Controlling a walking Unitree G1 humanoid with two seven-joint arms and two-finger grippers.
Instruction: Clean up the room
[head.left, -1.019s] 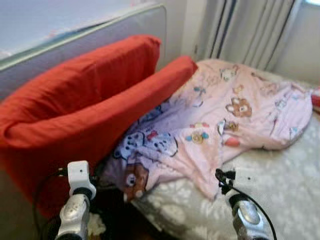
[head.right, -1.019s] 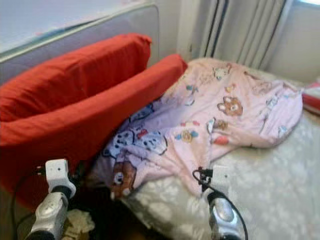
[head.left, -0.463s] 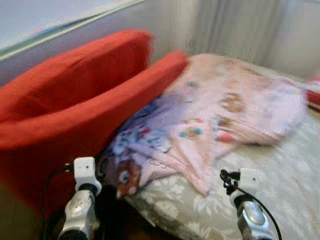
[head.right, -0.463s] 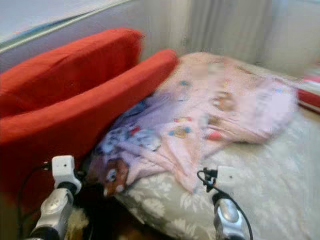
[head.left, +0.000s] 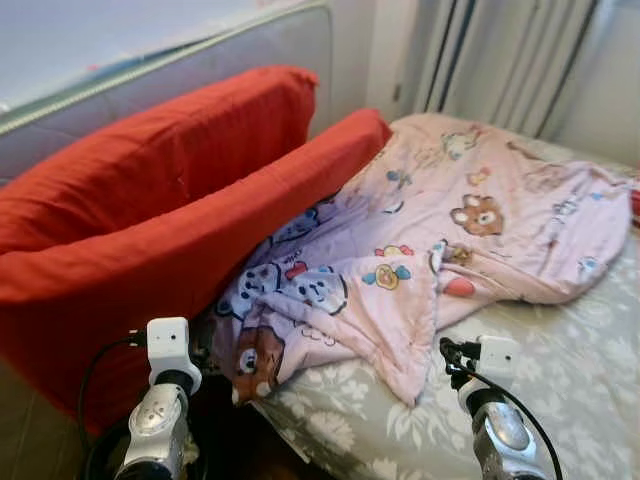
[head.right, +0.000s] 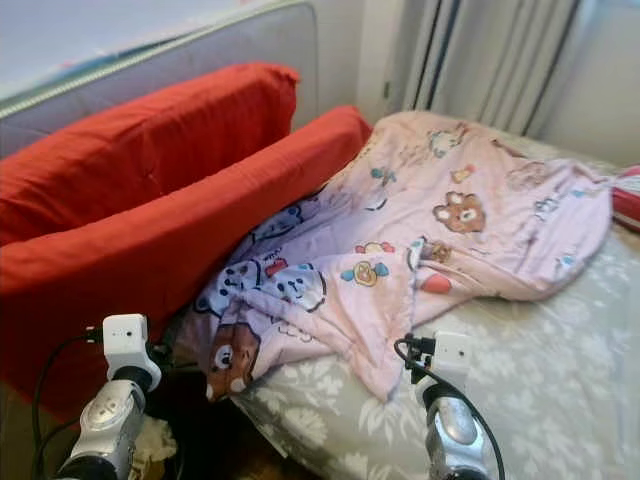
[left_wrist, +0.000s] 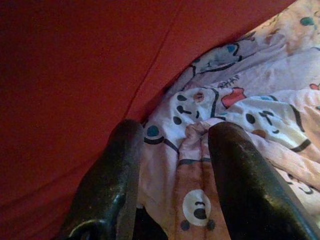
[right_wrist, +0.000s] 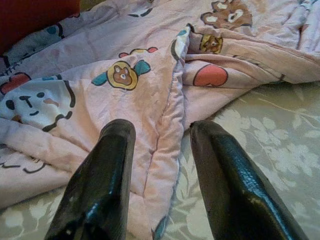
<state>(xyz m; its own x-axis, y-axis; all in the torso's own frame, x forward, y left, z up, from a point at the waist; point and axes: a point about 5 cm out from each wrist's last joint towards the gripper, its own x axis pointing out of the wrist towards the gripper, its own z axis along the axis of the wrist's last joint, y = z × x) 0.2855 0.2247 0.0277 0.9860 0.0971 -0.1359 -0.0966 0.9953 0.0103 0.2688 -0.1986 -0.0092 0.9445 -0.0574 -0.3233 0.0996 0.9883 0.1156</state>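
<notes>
- Sharper now than half a second ago, the head views have steadied; the whole picture shifted with the camera, while the pink blanket (head.left: 440, 230) lies as it did, and both arms stay low at the bottom edge.
- Bed (head.left: 560, 370) with a grey floral cover carries the blanket, crumpled — cartoon bears and hearts printed on it.
- Red cushions (head.left: 160, 210) stand along the blanket's left edge, touching it; a grey headboard (head.left: 200, 65) rises behind them, and pale curtains (head.left: 500, 55) hang at the far wall.
- Left gripper (left_wrist: 172, 170) — fingers parted, empty, poised over the blanket's corner beside the red cushion.
- Right gripper (right_wrist: 160, 165) — fingers likewise apart, holding nothing, over the blanket's hem where it meets the floral cover.
</notes>
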